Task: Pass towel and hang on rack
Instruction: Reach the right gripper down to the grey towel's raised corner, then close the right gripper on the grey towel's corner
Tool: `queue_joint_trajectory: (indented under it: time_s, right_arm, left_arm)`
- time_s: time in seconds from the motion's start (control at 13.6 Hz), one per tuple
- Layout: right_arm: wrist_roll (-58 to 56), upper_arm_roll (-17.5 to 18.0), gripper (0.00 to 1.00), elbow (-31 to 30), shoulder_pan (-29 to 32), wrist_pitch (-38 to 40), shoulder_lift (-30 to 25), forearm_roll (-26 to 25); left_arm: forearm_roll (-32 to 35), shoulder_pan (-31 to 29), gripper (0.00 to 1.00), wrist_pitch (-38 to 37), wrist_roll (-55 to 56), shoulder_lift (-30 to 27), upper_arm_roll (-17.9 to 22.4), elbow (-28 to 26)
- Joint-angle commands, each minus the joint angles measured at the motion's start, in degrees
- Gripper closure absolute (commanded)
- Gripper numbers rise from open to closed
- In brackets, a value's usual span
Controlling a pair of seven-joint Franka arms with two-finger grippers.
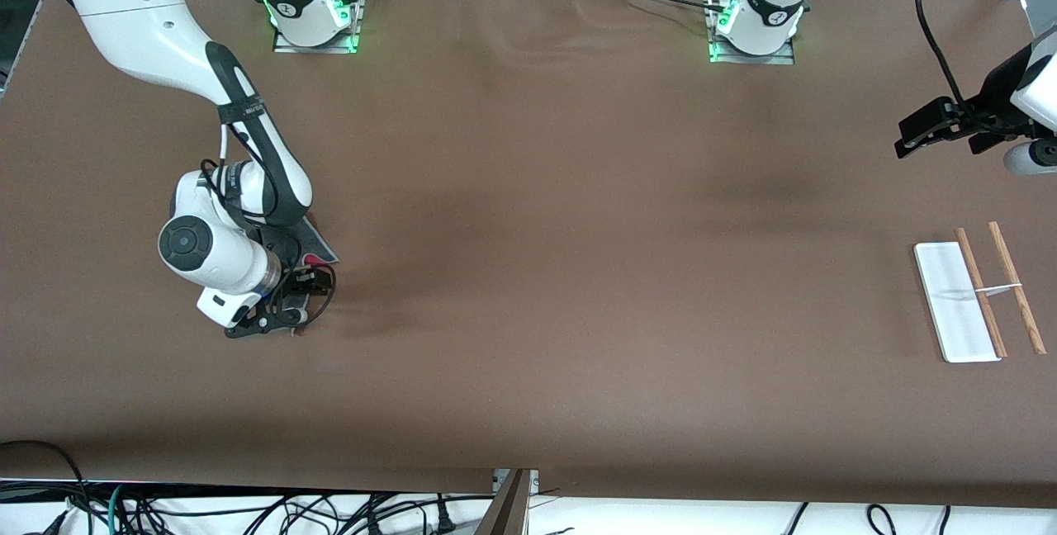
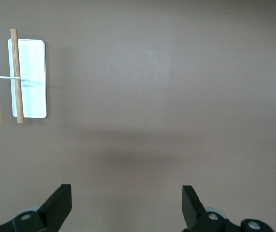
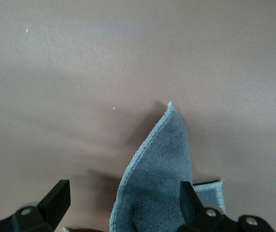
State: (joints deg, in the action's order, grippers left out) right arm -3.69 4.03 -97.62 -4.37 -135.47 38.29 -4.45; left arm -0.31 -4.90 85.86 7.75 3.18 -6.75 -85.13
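Note:
The dark grey towel (image 1: 319,244) lies crumpled on the table toward the right arm's end, with a strip of red showing at its edge. My right gripper (image 1: 285,297) is low over it and open. In the right wrist view a raised fold of the towel (image 3: 157,169) with a light stitched edge stands between the open fingers (image 3: 56,197) of the right gripper (image 3: 123,199). The rack (image 1: 981,294), two wood rods on a white base (image 1: 950,312), stands toward the left arm's end. My left gripper (image 1: 945,137) hangs open and empty above the table; its wrist view shows the rack (image 2: 16,72) well ahead of the gripper (image 2: 126,203).
Brown cloth covers the whole table (image 1: 578,271). Both arm bases (image 1: 314,15) stand along its edge farthest from the front camera. Cables hang past the edge nearest that camera (image 1: 248,510).

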Motion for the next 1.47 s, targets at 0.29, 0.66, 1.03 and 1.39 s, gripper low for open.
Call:
queue_joint_trajectory:
  time_s: [0.29, 0.66, 1.03, 1.39]
  right_arm:
    - [0.4, -0.9, 0.15, -2.2, -0.5, 0.2, -0.8, -1.3]
    - [0.6, -0.9, 0.48, -1.9, -1.0, 3.3, -1.6, -1.5]
    - [0.5, -1.0, 0.5, -1.9, -1.0, 3.7, -1.6, -1.6]
    - [0.6, -1.0, 0.48, -2.0, -1.1, 4.0, -1.6, -1.6]
  left_arm:
    - [-0.2, -0.3, 0.0, -0.3, -0.3, 0.9, 0.2, 1.7]
    - [-0.1, -0.1, 0.0, -0.3, -0.2, 0.9, 0.2, 1.7]
    - [-0.1, 0.1, 0.0, -0.2, -0.2, 0.9, 0.2, 1.7]
    - [-0.2, -0.3, 0.0, -0.2, -0.2, 0.9, 0.2, 1.7]
